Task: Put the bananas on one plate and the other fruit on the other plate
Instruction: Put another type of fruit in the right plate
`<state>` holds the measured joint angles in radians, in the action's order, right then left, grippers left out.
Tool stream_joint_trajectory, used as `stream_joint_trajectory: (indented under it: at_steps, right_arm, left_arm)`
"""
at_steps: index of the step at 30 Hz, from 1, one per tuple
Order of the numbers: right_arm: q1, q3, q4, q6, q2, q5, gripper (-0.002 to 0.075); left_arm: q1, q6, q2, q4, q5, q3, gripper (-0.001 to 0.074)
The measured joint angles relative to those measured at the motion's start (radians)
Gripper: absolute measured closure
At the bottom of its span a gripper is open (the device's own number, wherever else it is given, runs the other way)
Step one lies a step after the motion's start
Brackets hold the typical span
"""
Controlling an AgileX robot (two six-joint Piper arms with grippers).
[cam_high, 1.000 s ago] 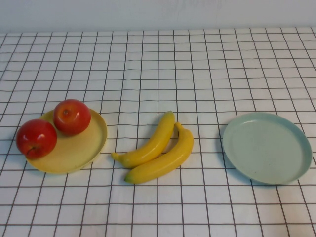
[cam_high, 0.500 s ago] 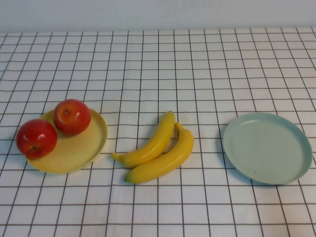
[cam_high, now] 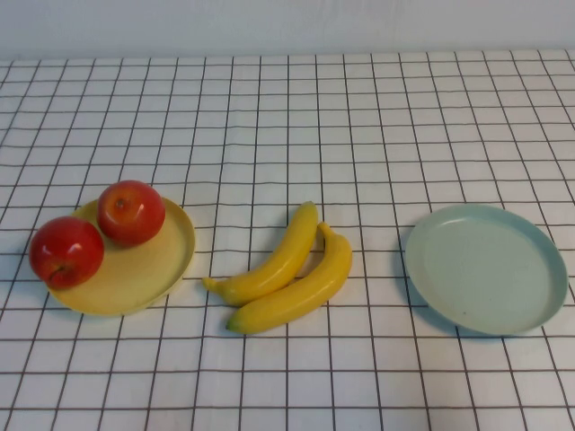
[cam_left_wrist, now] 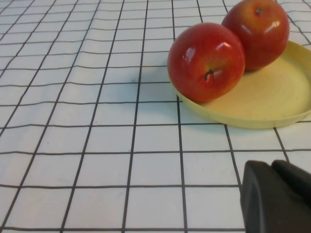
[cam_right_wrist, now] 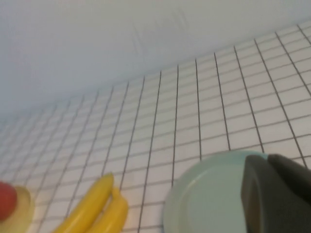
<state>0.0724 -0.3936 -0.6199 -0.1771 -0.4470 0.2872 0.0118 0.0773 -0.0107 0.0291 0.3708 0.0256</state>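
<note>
Your left claw point(cam_left_wrist: 277, 199) shows only as a dark corner in its wrist view, low over the tabletop point(cam_high: 287, 117) just beside the yellow plate point(cam_high: 144, 278); it is shut and holds nothing. Your right claw point(cam_right_wrist: 277, 194) is likewise a dark edge in its wrist view, hanging above the blue-green plate point(cam_high: 485, 269), and it is shut and empty too. Neither claw appears in the high view.

Take the yellow plate as your landmark. Both red apples point(cam_high: 130, 212) already sit on it: one well inside, the other point(cam_high: 66, 251) perched on its rim at the far-left side. So the apple half of the job looks done. The two bananas point(cam_high: 283, 269) lie side by side and touching on the bare checked cloth, between the yellow plate and the blue-green plate, which is well apart on the right and holds nothing. Moving both bananas there is what you have left.

Compared with a second ago, nothing on the tabletop has shifted.
</note>
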Motion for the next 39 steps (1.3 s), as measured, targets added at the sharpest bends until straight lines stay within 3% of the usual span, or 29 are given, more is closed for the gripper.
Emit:
stream_joint_trajectory:
  at_steps: [7,14,18,22,27,36,39]
  right_arm:
    - [0.059,-0.347,0.116,-0.055,-0.520,0.359,0.0743]
    - [0.258,-0.719,0.202,-0.077,-1.050,0.743,0.0743]
    - [0.384,-1.033,0.312,-0.046,-1.314,0.897,0.0743]
    - [0.478,-1.300,0.403,-0.032,-1.507,0.916,0.0743]
    - [0.540,-1.490,0.410,0.023,-1.649,0.925,0.0743]
    - [0.554,-1.527,0.515,0.177,-1.715,0.935,0.0739]
    - [0.554,-1.527,0.568,0.247,-1.715,0.936,0.0686]
  left_arm:
    - [0.000,0.000,0.000,0.000,0.000,0.000,0.0738]
    - [0.000,0.000,0.000,0.000,0.000,0.000,0.0738]
    - [0.000,0.000,0.000,0.000,0.000,0.000,0.0738]
    - [0.000,0.000,0.000,0.000,0.000,0.000,0.0738]
    - [0.000,0.000,0.000,0.000,0.000,0.000,0.0738]
    - [0.000,-0.002,0.000,0.000,0.000,0.000,0.0738]
    - [0.000,-0.002,0.000,0.000,0.000,0.000,0.0738]
